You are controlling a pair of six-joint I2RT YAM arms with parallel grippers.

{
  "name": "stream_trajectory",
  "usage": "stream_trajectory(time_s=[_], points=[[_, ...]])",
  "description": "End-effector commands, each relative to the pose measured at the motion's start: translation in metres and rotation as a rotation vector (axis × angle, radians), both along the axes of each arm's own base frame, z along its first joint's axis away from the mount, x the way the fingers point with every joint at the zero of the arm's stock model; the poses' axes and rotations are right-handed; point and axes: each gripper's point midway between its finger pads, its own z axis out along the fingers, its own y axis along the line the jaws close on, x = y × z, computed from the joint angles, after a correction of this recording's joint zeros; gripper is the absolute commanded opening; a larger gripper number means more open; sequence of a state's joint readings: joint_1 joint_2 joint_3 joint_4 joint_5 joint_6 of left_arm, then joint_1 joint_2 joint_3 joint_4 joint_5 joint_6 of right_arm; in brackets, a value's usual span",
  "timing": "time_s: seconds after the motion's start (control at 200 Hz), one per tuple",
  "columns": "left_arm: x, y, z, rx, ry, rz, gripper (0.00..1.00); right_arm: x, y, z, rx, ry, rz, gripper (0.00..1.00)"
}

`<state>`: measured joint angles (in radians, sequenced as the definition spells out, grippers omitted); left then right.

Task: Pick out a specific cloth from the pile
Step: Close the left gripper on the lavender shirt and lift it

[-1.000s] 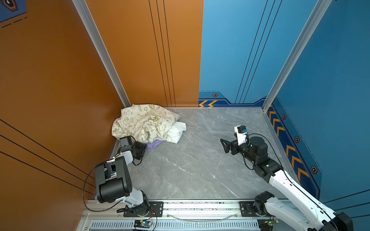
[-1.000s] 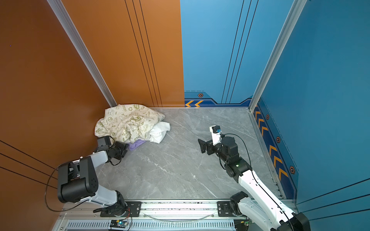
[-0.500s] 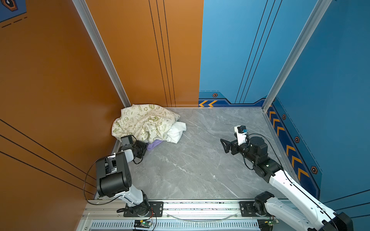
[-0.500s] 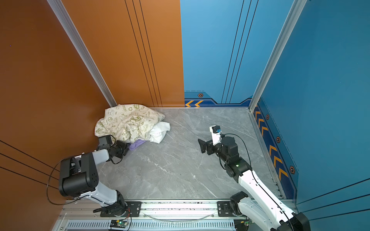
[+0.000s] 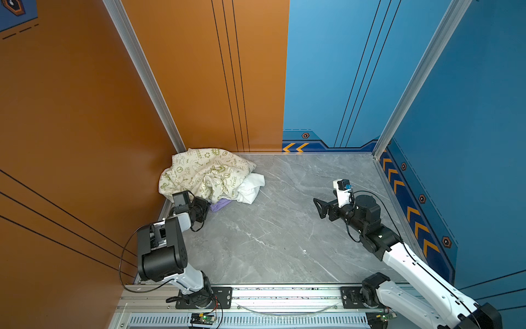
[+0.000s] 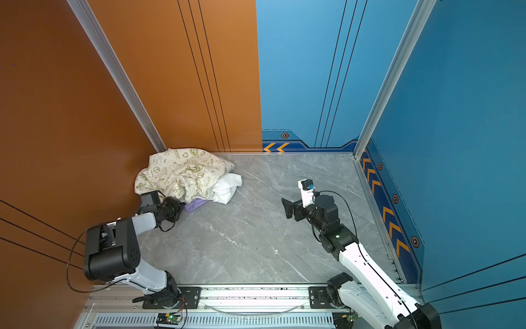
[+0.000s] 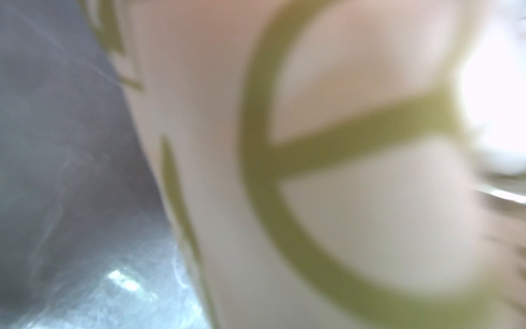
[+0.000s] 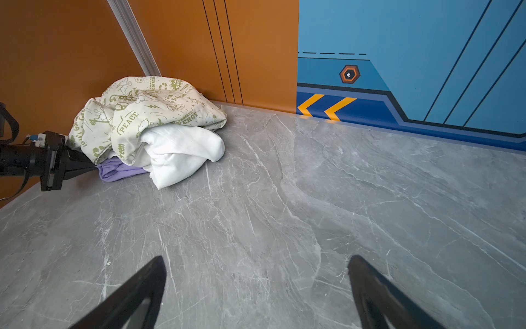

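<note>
A table [image 5: 284, 233] of grey stone with pale veins is seen in both top views. It is enclosed by orange walls [image 5: 71, 114] on the left and at the back left, and by blue walls [image 5: 327, 71] at the back right and on the right. Metal posts [image 5: 142, 71] stand in the two far corners. A dark band with yellow chevrons [image 5: 294, 147] runs along the foot of the blue walls. At the near edge a metal rail [image 5: 284, 296] is fixed, and both arms are mounted on it.

The pile [image 5: 210, 176] lies in the far left corner, against the orange walls. A cream cloth [image 8: 148, 114] with green prints is on top, and a white garment [image 8: 182, 153] comes out at its right. The lilac cloth [image 8: 119, 171] is under both, and only a small part shows at the near edge, flat on the table.

The left hand [image 8: 91, 168] is closed, with its tips together at the edge of the lilac cloth. Whether fabric is pinched cannot be told. The right hand [image 8: 255, 257] is held wide apart, high over the table and well apart from the pile.
</note>
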<state>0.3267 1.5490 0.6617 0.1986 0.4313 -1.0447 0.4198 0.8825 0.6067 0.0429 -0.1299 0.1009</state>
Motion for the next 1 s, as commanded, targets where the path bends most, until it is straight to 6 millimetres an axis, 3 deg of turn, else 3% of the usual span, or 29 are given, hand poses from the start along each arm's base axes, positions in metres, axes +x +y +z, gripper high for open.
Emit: stream_trajectory(time_s=[0.0,0.335,0.576,0.836,0.906,0.931,0.991], points=[[0.008,-0.003,0.037,0.022,-0.112,-0.017,0.00,-0.004,-0.004,-0.005,-0.020,0.002,-0.009,1.00],[0.017,0.002,0.122,0.043,-0.289,0.024,0.00,-0.005,-0.004,-0.005,-0.016,0.005,-0.007,1.00],[0.013,0.008,0.189,0.161,-0.368,0.021,0.00,-0.006,-0.003,-0.003,-0.009,0.004,-0.004,1.00],[0.017,0.007,0.237,0.207,-0.442,-0.003,0.00,-0.006,-0.003,-0.003,-0.001,0.007,-0.003,1.00],[0.016,0.006,0.242,0.211,-0.446,-0.005,0.00,-0.007,-0.004,-0.003,0.000,0.005,-0.004,1.00],[0.016,0.007,0.258,0.227,-0.477,-0.005,0.00,-0.007,-0.004,-0.002,0.000,0.004,-0.004,1.00],[0.014,0.007,0.269,0.248,-0.489,-0.006,0.00,-0.007,-0.004,-0.002,-0.002,0.002,-0.004,1.00]])
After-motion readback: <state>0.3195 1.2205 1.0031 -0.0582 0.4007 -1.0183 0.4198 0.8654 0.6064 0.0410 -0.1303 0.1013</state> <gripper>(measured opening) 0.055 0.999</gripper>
